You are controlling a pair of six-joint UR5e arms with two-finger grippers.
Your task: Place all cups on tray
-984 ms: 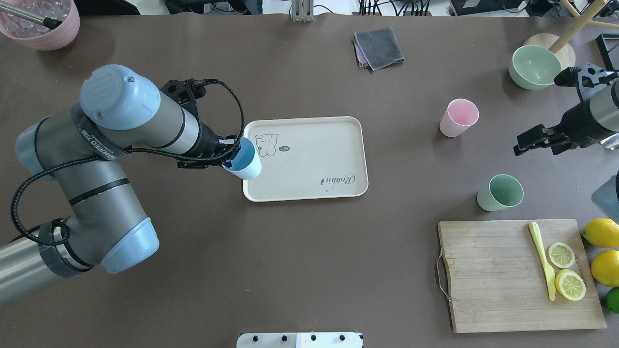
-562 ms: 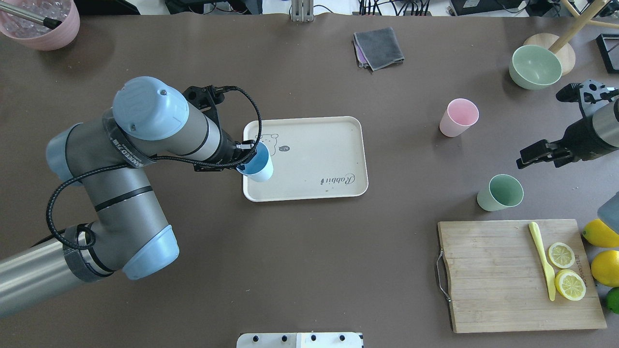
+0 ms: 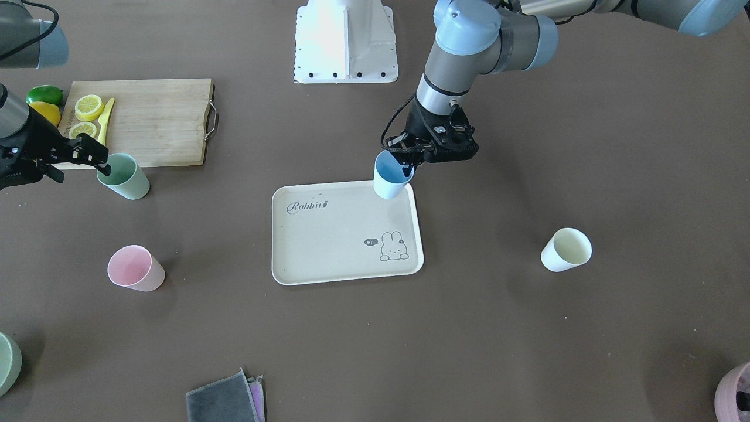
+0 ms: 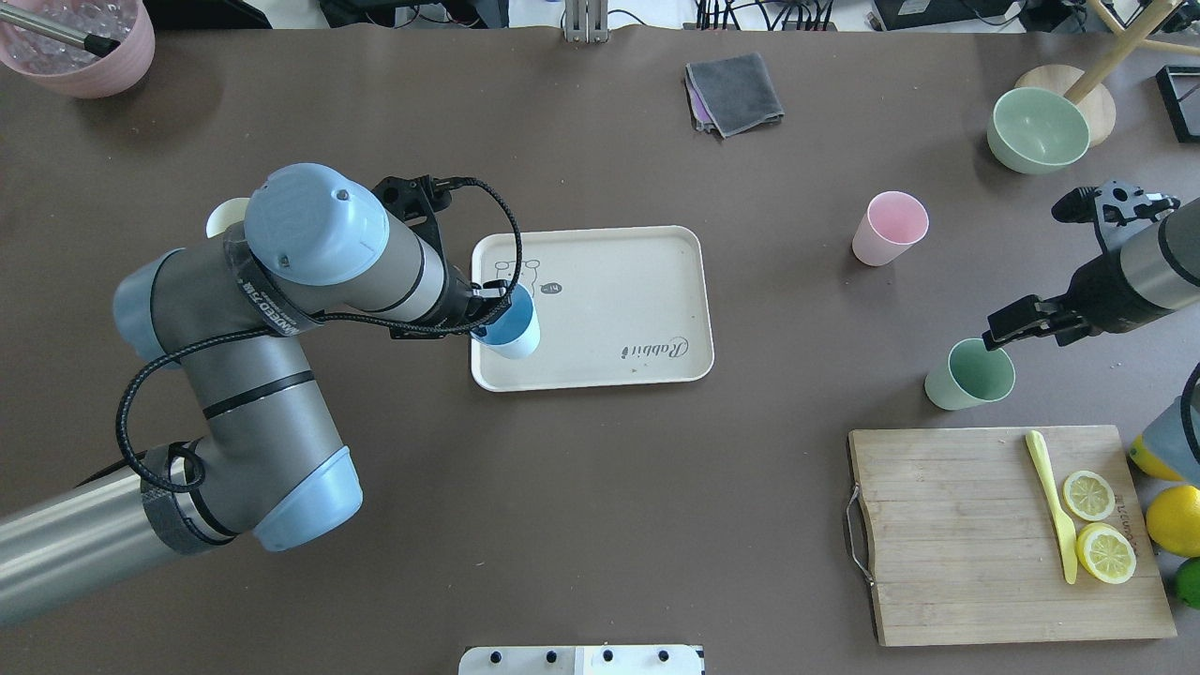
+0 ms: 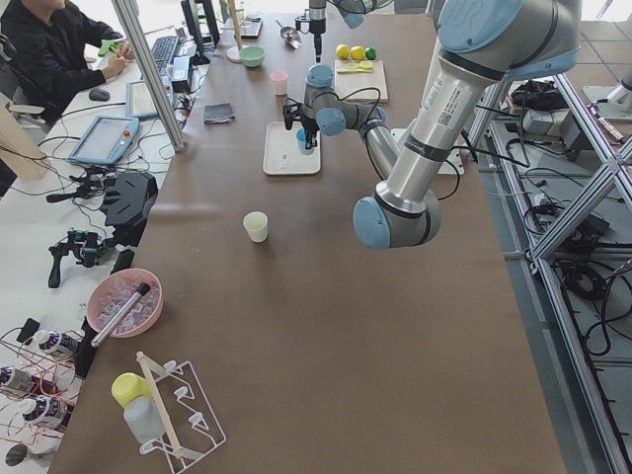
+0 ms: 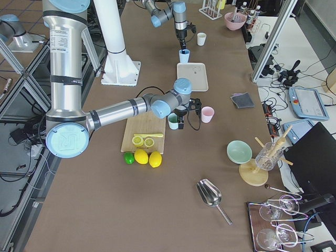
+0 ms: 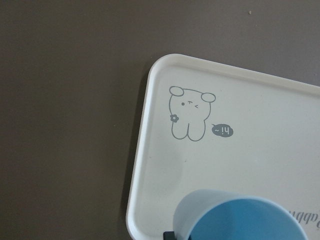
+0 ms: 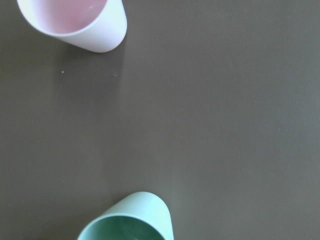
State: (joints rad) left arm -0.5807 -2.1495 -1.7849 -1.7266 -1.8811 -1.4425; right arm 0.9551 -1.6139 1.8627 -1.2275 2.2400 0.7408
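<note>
**A:** Where is the blue cup?

**B:** The left tool is clamped on its rim. Taking 12 o'clock as away from the robot, the cup is at the tray's 8 o'clock corner. It is upright, mouth up, just inside the raised edge. Whether its base touches the tray I cannot tell.

**A:** And the other cups?

**B:** All three stand on the bare surface. The pink cup is at the tray's 2 o'clock and the green cup at its 4 o'clock, both well apart from it. The cream cup is off at 10 o'clock. The left arm hides most of it in the overhead view, but it is plain in the front-facing one.

**A:** What about the right tool?

**B:** It hangs over the green cup's rim, on the cup's 1 o'clock side. Its fingers read as one dark block, but they are wide open.

**A:** Anything crowding that side?

**B:** The cutting board lies near the green cup at its 5 o'clock, not touching. It carries two lemon slices and a yellow knife. Whole lemons sit at the board's 3 o'clock edge. The pink cup stands at the green cup's 11 o'clock, and a green bowl lies beyond it. A grey cloth lies at the tray's 1 o'clock, well apart. The left arm's bulk spans the surface at the tray's 8 to 9 o'clock.
</note>
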